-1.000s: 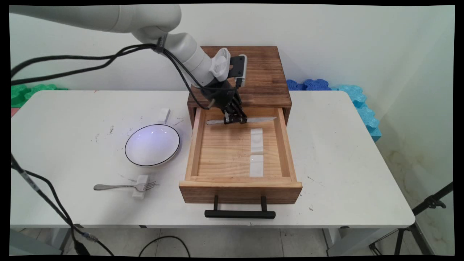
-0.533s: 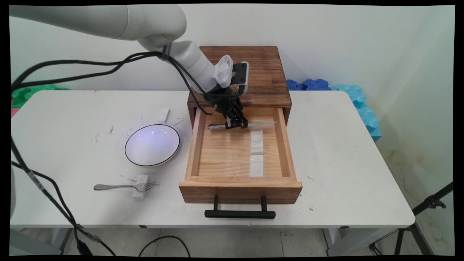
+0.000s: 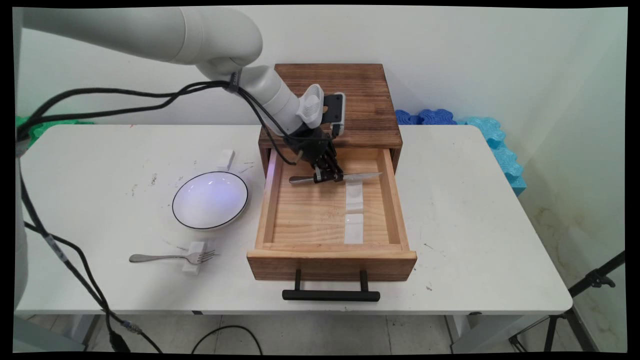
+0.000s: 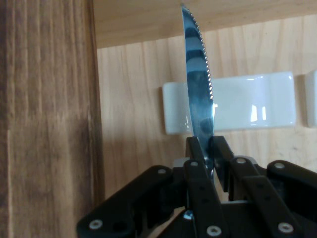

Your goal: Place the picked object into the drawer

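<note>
Gripper: the black two-finger gripper (image 3: 328,176) is clamped on the slim steel table knife (image 3: 350,176), gripping it near where handle meets blade, inside the open drawer.
Knife: it is held level over the rear part of the pale wooden drawer (image 3: 395,210), handle towards the left wall, blade towards the right wall. In the hand view the serrated, mirror-bright blade (image 4: 198,84) stands on edge and crosses the upper white rest.
Rests in drawer: two small glossy white ceramic blocks lie in a line on the drawer floor; the upper rest (image 3: 354,196) is just under the blade, the lower rest (image 3: 353,229) is nearer the front.
Step in hand: by my judgement, the knife is being carried low over the upper rest; whether it touches the rest I cannot tell.
Cabinet: dark stained wood box (image 3: 365,100) with a flat, grained top, behind the drawer.
Drawer handle: black bar (image 3: 330,295) at the front.
On the white bench (image 3: 475,200): a round white bowl with a black rim (image 3: 210,200); a steel fork (image 3: 172,257) with its tines on a white block (image 3: 194,257); another white block (image 3: 226,159) beyond the bowl.
</note>
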Available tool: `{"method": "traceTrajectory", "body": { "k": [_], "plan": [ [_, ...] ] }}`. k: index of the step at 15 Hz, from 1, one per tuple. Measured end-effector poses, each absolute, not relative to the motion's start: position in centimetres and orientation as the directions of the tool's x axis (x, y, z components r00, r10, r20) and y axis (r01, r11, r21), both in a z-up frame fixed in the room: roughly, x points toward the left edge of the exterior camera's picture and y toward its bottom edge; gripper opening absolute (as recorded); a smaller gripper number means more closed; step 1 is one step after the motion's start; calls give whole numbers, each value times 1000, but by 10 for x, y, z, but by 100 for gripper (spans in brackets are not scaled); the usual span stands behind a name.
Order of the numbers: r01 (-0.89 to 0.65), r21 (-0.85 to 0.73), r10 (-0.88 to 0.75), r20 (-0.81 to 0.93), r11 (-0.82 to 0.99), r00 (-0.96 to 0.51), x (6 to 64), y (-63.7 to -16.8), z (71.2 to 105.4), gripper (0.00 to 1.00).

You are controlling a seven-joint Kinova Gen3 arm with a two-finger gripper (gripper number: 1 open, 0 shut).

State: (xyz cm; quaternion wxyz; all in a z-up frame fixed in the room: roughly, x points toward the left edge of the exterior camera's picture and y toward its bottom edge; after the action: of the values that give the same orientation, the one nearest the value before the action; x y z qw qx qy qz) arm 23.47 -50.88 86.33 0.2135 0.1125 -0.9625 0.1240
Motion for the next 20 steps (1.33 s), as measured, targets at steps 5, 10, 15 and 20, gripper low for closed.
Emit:
{"method": "traceTrajectory", "body": {
  "k": [5,10,15,20],
  "plan": [
    [-285,-182,-179,447,941,-877,230,-510,854,0],
    [-297,-175,-191,454,939,-870,228,-510,847,0],
    [-306,-168,-199,463,937,-864,224,-510,842,0],
    [-307,-167,-198,471,937,-859,221,-509,840,0]
  ]
}}
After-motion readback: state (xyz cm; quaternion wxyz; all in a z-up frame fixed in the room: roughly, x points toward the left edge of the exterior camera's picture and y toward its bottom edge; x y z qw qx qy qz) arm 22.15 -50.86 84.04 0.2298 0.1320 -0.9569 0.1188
